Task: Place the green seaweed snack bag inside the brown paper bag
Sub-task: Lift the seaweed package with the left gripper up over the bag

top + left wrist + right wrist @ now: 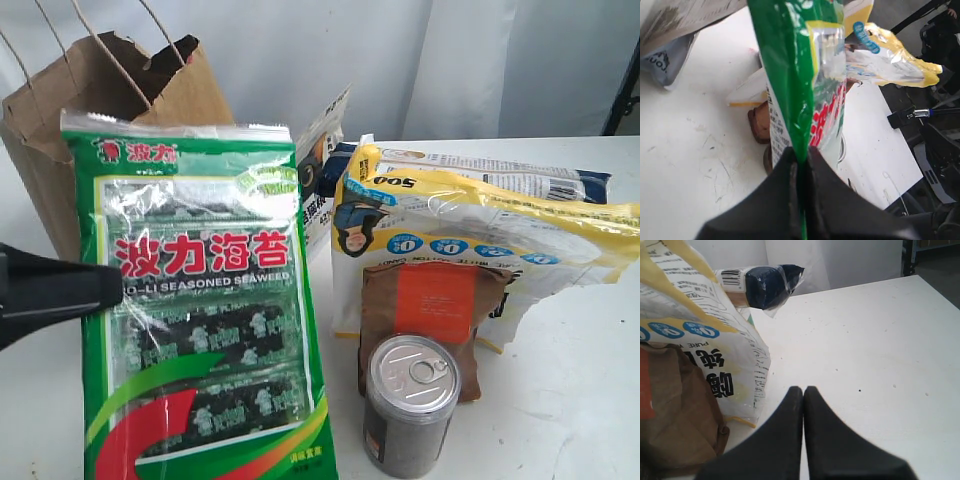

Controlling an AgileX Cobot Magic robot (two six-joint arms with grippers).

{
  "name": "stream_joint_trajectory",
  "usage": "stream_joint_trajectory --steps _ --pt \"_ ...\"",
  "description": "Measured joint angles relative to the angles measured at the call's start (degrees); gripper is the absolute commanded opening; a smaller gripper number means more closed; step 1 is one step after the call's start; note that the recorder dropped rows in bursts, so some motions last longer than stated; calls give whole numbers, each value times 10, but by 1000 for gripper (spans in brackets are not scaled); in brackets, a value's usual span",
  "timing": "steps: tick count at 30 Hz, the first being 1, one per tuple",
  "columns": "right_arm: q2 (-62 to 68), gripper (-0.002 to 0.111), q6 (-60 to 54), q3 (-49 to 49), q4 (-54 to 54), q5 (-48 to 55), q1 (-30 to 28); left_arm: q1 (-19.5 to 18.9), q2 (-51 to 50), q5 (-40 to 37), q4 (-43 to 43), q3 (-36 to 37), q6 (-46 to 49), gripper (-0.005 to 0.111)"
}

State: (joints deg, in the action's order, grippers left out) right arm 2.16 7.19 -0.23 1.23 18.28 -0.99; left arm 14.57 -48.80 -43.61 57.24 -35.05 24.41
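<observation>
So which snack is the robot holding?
The green seaweed snack bag, pinched in the jaws of the left gripper; the yellow bag and brown pouch aren't held.

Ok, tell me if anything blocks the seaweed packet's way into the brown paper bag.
Nothing visible does. The left gripper holds the green seaweed snack bag by its edge, in front of the brown paper bag, whose torn mouth is open. The can and the yellow bag sit off to the right.
</observation>
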Motion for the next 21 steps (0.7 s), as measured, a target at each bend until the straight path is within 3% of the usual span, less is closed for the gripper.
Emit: stream_joint_trajectory --steps 21 --pt "0 0 0 0 0 0 0 0 4 -14 -231 -241 -122 0"
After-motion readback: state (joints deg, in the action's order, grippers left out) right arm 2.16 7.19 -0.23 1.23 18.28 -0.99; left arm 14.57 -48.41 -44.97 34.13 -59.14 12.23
